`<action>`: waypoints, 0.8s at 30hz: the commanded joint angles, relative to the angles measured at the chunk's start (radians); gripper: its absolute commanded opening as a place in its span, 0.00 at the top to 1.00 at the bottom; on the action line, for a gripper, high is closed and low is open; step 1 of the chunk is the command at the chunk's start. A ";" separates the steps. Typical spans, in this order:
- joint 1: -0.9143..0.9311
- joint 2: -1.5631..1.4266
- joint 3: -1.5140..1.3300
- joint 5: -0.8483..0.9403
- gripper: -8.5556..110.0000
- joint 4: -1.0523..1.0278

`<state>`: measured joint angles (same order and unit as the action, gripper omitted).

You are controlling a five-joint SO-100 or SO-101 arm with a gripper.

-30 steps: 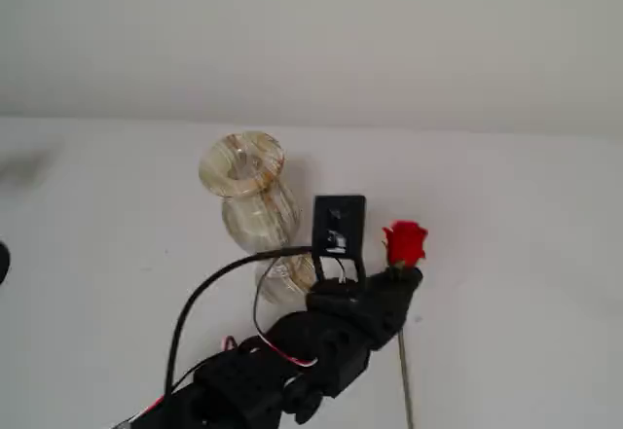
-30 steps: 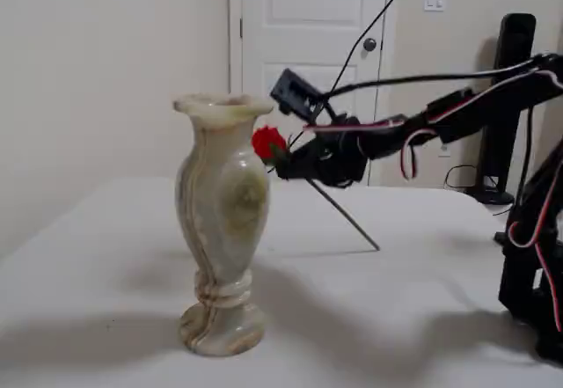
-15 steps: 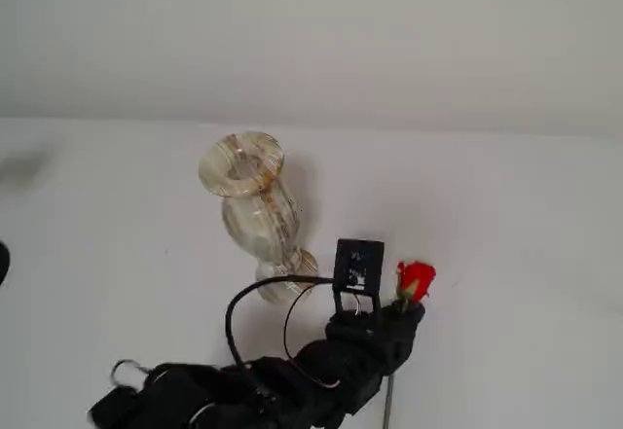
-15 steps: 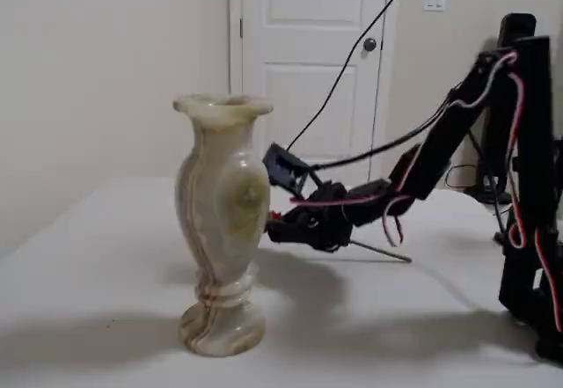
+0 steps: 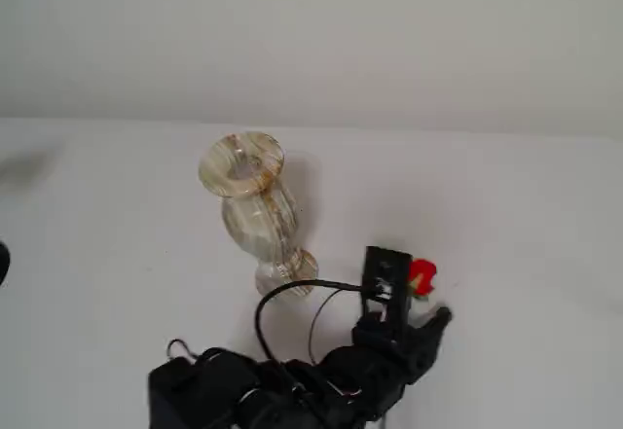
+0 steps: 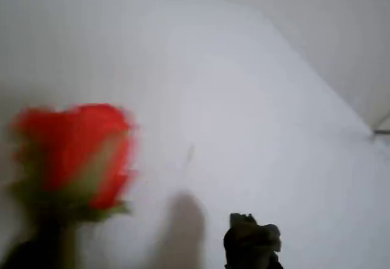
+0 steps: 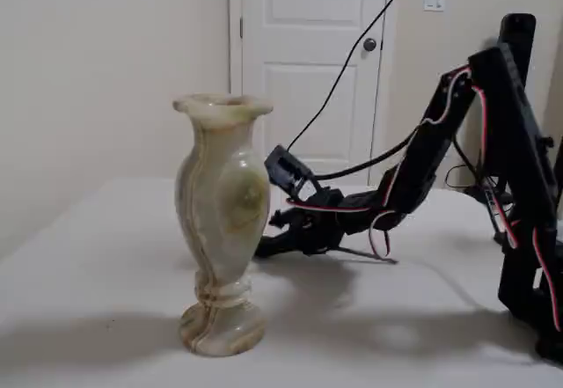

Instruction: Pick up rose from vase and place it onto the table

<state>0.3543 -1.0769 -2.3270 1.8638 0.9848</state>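
The rose (image 5: 421,275) is out of the vase and sits at my gripper (image 5: 428,304), low over the white table (image 5: 526,215). In the wrist view the blurred red bud (image 6: 73,153) fills the lower left, with its stem beside the dark left jaw. The other fingertip (image 6: 250,241) stands well apart to the right, so the jaws look open. The marble vase (image 5: 243,196) stands upright and empty, left of the gripper. In a fixed view the vase (image 7: 220,221) hides the bud. There the gripper (image 7: 271,245) is down near the table, and the thin stem (image 7: 365,254) runs back under the arm.
The black forearm and its cables show at the bottom middle of a fixed view. The arm's upright links (image 7: 519,159) stand at the right of a fixed view, with a white door (image 7: 308,62) behind. A wall edge shows at the wrist view's far right.
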 commanded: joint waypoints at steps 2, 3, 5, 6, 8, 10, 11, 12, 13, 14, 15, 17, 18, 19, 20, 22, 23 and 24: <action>0.003 0.011 0.015 0.012 0.48 0.086; 0.003 -0.014 0.009 0.005 0.48 0.075; 0.002 -0.084 -0.006 -0.018 0.48 0.031; -0.002 -0.130 -0.020 -0.029 0.49 0.003; -0.012 -0.250 -0.055 -0.061 0.51 -0.081; -0.026 -0.400 -0.087 -0.114 0.54 -0.215; -0.034 -0.480 -0.094 -0.144 0.57 -0.299; -0.040 -0.558 -0.095 -0.173 0.59 -0.394; -0.046 -0.630 -0.095 -0.201 0.61 -0.477; -0.052 -0.695 -0.094 -0.224 0.63 -0.548; -0.057 -0.747 -0.089 -0.244 0.64 -0.611; -0.061 -0.847 -0.080 -0.296 0.68 -0.732; -0.063 -0.896 -0.066 -0.327 0.70 -0.818; -0.064 -0.943 -0.046 -0.367 0.73 -0.911; -0.066 -0.985 -0.023 -0.402 0.75 -1.002; -0.071 -1.057 0.020 -0.469 0.78 -1.149; -0.072 -1.089 0.041 -0.509 0.81 -1.218; -0.077 -1.123 0.060 -0.554 0.83 -1.282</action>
<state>0.2915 -1.9880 -2.3884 1.4619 0.0077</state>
